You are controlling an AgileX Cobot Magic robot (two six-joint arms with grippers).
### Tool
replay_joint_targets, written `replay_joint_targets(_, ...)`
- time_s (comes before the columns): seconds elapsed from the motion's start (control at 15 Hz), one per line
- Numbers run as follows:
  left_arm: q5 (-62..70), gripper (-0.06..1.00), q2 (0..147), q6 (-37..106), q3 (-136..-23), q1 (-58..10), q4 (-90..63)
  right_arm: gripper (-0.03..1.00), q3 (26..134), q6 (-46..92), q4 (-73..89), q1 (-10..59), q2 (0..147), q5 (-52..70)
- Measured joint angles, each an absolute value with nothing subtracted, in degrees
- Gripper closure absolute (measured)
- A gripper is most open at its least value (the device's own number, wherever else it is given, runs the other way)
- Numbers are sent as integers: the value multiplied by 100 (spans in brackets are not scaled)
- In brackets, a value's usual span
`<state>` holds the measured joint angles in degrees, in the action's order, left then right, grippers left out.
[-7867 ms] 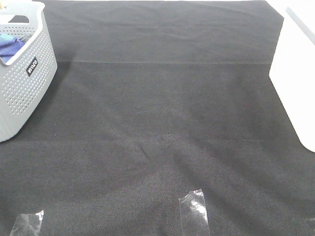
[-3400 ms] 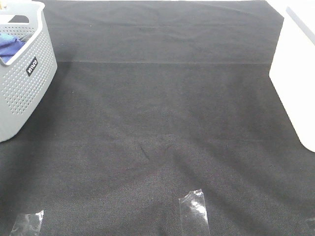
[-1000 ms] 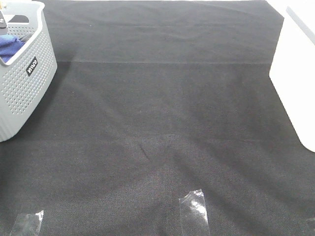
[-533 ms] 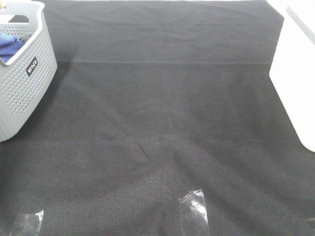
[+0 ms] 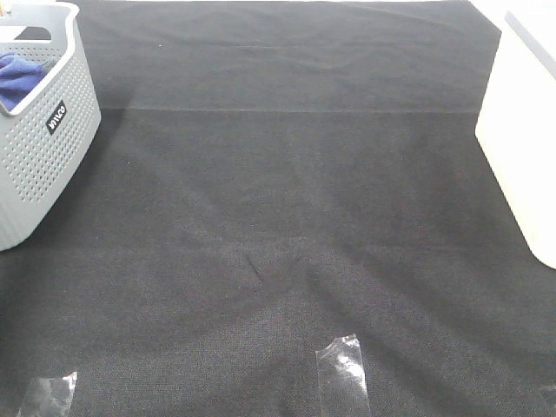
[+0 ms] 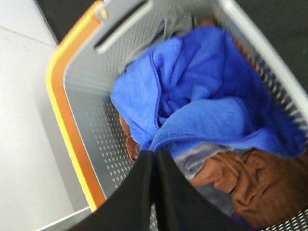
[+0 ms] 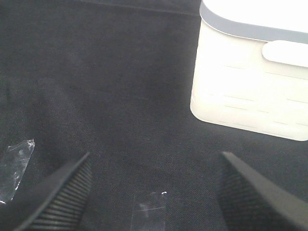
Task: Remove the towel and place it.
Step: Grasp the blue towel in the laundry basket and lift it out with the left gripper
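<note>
You see the basket cut off by the left edge; its wall hides most of the towel. Right edge cuts the bin. Left wrist view blurred.

You have open passage across the black mat between the grey perforated basket at left and the white bin at right. Inside the basket, its walls hem the towel and brown cloth closely.

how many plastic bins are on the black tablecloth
2: a grey perforated plastic basket at the left edge, a white plastic bin at the right edge. Others may be out of frame.
</note>
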<state>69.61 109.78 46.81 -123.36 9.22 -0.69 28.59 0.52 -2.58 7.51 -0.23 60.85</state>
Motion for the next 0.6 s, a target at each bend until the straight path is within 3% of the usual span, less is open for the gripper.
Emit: replay_joint_targets(0.6,6984,94,9276,4670,-12336,911,-751,28,2859,52,-258,751,-23,6085)
